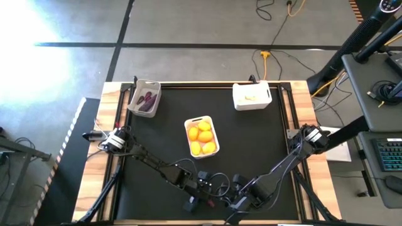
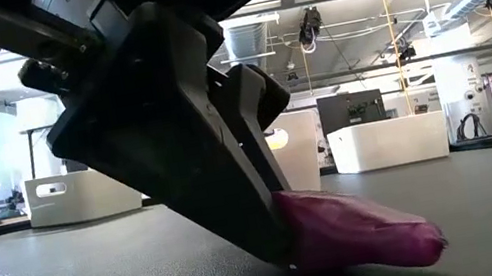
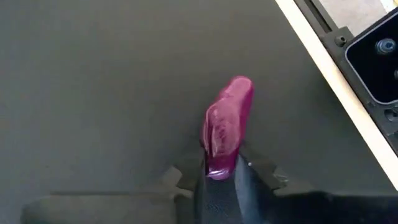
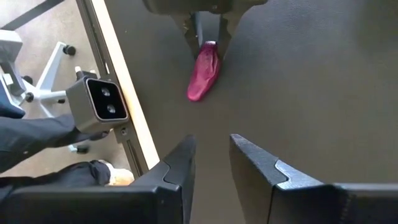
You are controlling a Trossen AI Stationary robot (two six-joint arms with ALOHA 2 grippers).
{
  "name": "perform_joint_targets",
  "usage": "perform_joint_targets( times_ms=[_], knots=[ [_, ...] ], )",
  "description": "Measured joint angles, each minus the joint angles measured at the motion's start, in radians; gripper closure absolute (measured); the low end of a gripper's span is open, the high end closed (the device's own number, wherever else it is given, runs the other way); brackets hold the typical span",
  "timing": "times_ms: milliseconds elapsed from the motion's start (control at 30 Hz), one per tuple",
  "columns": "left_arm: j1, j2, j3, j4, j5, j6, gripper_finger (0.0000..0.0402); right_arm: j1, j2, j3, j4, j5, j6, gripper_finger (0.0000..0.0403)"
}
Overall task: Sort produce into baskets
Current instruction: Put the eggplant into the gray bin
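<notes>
We see the left tool (image 3: pixel 221 177) pinched on one end of the purple eggplant (image 3: pixel 225 121), whose long axis points to the right along the counter (image 3: pixel 93 93); the right tool (image 4: pixel 211 162) waits open just beside.

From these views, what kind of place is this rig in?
Probably a robotics lab or workshop: exposed ceiling ducts, taped concrete floor with a yellow cable, and a side desk with a keyboard.

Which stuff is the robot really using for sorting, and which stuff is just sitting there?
For the job:
purple vegetable, pinched by the left gripper
grey basket of purple pieces
middle basket of yellow and orange fruits
white basket

Just there:
right gripper, open, waiting nearby
yellow cable on the floor
keyboard
</notes>
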Motion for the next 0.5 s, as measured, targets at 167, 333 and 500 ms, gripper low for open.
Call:
perform_joint_targets(
  times_ms=[167, 333, 500],
  knots=[
    [0.002, -0.004, 0.004, -0.024, 0.004, -0.002, 0.0359, -0.001, 0.0, 0.0, 0.003, 0.0, 0.015, 0.0312],
    [0.007, -0.035, 0.003, -0.113, -0.002, -0.003, 0.0361, -0.001, 0.0, 0.0, 0.002, 0.0, 0.034, 0.0317],
    [0.011, -0.105, 0.003, -0.22, -0.031, 0.003, 0.0361, -0.007, -0.001, 0.001, 0.001, 0.003, 0.03, 0.0321]
  ],
)
